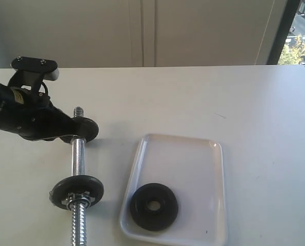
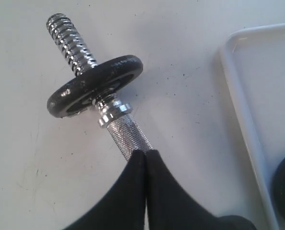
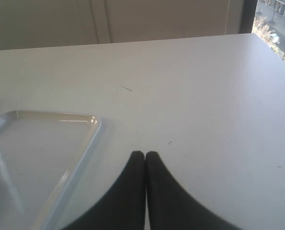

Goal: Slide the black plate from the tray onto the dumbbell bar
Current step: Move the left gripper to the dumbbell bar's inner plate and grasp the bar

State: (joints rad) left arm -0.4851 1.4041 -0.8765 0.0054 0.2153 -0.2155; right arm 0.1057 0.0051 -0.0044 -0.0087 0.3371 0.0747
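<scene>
Exterior view: the black plate (image 1: 154, 206) lies in the tray's (image 1: 193, 164) near-left corner, right of the dumbbell bar (image 1: 78, 156). Left wrist view: the left gripper (image 2: 146, 152), tips pressed together, hangs over the bar's knurled grip (another black disc (image 2: 95, 85) sits just beyond). Right wrist view: the right gripper (image 3: 145, 154), tips also pressed together, hovers beside the tray.

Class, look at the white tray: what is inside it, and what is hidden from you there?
One black plate lies flat at the camera-near end of the tray; the remaining floor is bare. The floor beneath the plate is covered.
</scene>
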